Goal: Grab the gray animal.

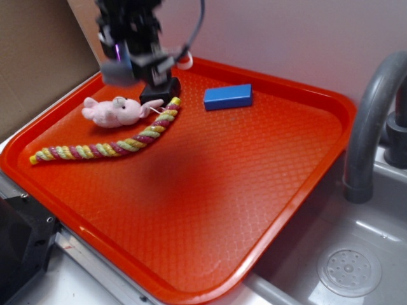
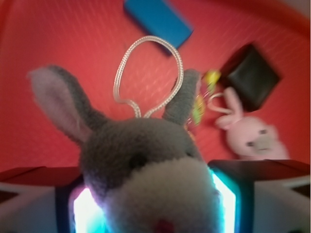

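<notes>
The claw (image 2: pixel 154 194) grips the gray animal (image 2: pixel 146 165): in the wrist view the toy's gray head and white muzzle fill the gap between the two lit pads (image 2: pixel 224 196), which press against it on either side. In the exterior view the claw hangs above the back left corner of the orange tray (image 1: pixel 267 190), raised over the small black block (image 1: pixel 160 90), and the toy itself shows as a blurred gray shape at the claw; its white string loop (image 1: pixel 184 61) peeks out beside the claw. So the grab looks essentially done (the toy appears to be off the tray surface, though how high I cannot tell). What may remain, in my judgement, is only to keep the hold secure.

The animal sits face toward the wrist camera, muzzle nearest the lens, with both long ears and the loop extending away from the claw toward the tray below. Its long axis thus seems to run roughly along the claw's own axis, head at the pads, ears trailing down.

Left on the tray are the pink plush animal (image 1: pixel 113 111), the braided rope (image 1: pixel 108 145) and the blue block (image 1: pixel 227 96), all untouched
</notes>
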`<state>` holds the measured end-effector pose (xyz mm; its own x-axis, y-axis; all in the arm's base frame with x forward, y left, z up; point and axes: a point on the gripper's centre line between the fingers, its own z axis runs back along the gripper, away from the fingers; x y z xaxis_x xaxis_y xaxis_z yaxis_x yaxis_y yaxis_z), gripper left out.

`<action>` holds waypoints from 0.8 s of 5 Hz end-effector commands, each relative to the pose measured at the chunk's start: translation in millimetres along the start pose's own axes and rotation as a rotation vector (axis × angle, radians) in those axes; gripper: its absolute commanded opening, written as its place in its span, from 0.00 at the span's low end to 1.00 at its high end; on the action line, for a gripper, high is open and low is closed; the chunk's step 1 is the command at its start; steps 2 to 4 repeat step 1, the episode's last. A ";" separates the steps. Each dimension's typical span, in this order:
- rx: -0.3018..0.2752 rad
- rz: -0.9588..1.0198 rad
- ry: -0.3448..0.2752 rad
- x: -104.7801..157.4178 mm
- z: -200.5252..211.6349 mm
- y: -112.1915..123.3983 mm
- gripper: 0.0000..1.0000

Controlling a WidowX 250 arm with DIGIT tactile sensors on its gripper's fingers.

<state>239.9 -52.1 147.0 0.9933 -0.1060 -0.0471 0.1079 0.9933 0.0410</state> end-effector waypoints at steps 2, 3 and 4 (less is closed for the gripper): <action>-0.093 -0.042 -0.175 -5.2 61.0 9.1 0.00; -0.093 -0.042 -0.175 -5.2 61.0 9.1 0.00; -0.093 -0.042 -0.175 -5.2 61.0 9.1 0.00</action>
